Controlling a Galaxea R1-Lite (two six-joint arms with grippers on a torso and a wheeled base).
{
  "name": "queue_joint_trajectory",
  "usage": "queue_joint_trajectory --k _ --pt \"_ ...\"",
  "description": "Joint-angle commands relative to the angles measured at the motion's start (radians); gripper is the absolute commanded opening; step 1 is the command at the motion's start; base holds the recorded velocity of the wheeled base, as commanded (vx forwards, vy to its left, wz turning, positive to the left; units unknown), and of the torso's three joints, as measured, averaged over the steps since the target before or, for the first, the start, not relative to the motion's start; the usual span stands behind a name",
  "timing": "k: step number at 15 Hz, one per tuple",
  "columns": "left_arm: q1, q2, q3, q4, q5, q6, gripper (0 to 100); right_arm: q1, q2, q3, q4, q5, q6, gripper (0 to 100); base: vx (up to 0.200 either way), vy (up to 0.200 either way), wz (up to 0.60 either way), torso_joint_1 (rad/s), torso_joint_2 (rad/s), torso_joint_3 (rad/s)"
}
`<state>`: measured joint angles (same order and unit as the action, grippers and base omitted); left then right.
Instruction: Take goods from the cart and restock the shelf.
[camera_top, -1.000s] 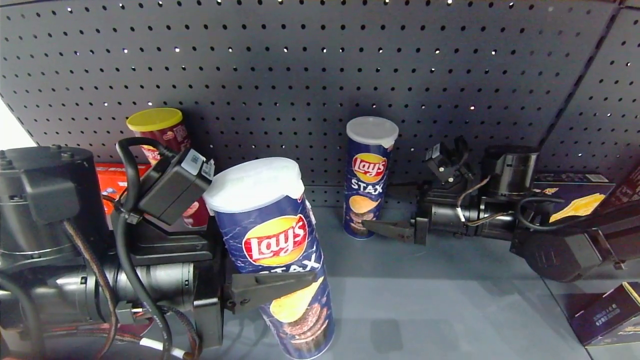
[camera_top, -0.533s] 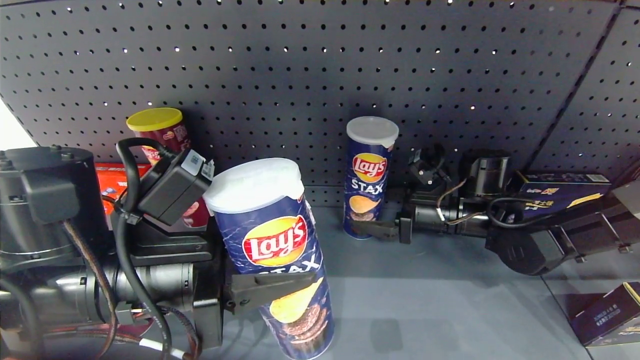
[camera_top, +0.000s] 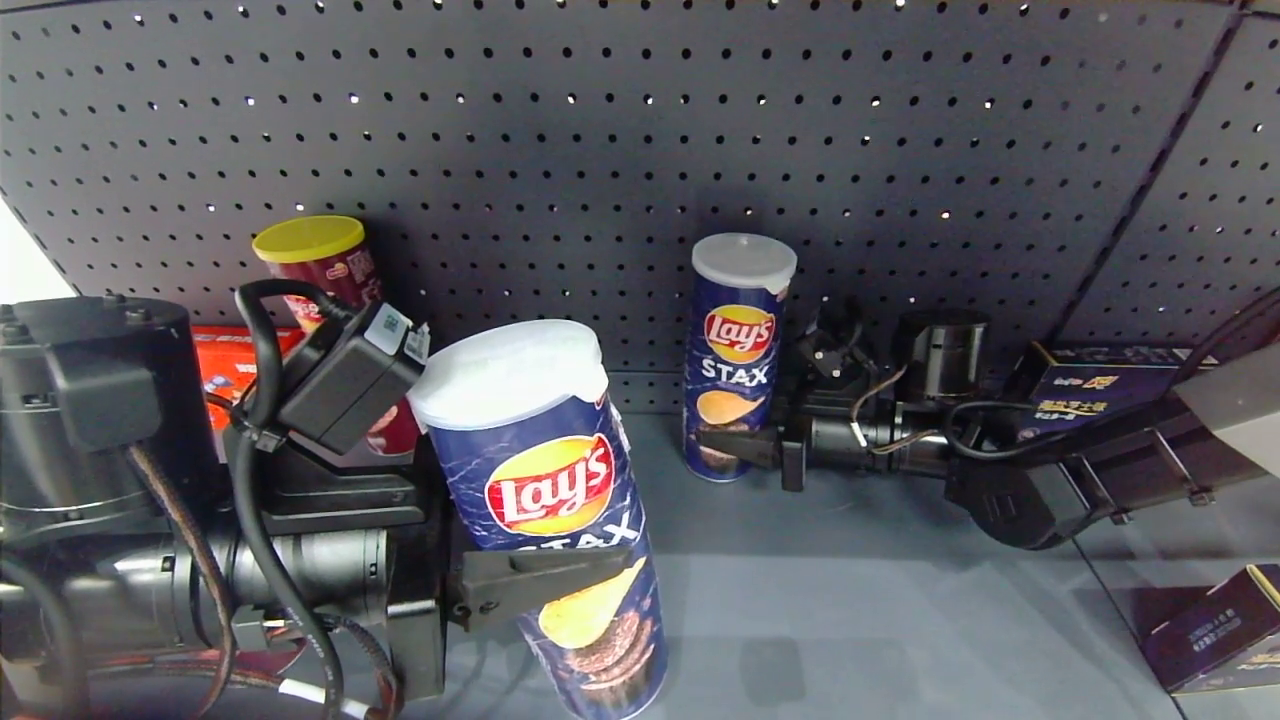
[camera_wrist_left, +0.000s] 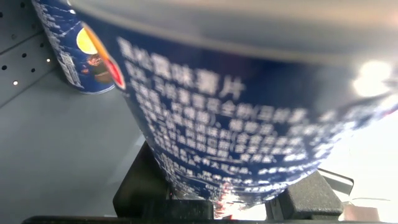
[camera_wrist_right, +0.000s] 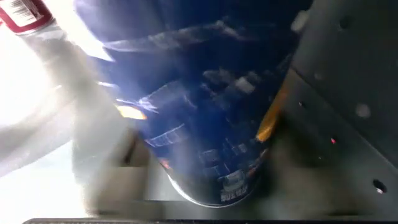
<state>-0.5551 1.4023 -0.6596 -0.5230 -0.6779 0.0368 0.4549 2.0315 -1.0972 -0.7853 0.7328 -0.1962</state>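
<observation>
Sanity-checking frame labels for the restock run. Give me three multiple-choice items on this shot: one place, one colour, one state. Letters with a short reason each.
1. Where is the right gripper?
A. at the lower part of the far blue can
B. down in a cart
C. behind the pegboard

2. What colour is the lid of the red can?
A. white
B. yellow
C. blue

3. The left gripper is:
A. open and empty
B. shut on a box
C. shut on the near blue can

Key: 1 A, the head view shows it level with that can's base. 2 B, the lid is plainly yellow. 3 C, the can sits clamped in it.
</observation>
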Motion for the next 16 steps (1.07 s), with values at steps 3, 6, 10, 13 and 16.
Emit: queue_joint_trajectory --k 3,6,10,13,16 --pt "0.000 0.000 -0.002 -0.002 0.000 0.000 0 0.016 -0.020 0.019 0.000 0.000 0.000 0 0.000 0.000 0.00 0.000 0.00 0.000" --pt "0.000 -0.002 0.000 -0.002 0.001 0.000 0 0.021 -0.094 0.066 0.001 -0.001 0.001 0 0.000 0.000 0.00 0.000 0.00 0.000" --pt "-0.002 0.000 0.001 0.000 0.000 0.002 0 0.036 -0.280 0.231 0.005 -0.023 0.004 0 0.000 0.000 0.00 0.000 0.00 0.000" --pt "-0.002 0.000 0.000 0.003 0.001 0.005 0 0.080 -0.369 0.312 0.006 -0.082 0.012 0 0.000 0.000 0.00 0.000 0.00 0.000" --pt "-0.006 0.000 0.000 0.004 0.021 0.005 0 0.153 -0.464 0.407 0.000 -0.104 0.040 0 0.000 0.000 0.00 0.000 0.00 0.000"
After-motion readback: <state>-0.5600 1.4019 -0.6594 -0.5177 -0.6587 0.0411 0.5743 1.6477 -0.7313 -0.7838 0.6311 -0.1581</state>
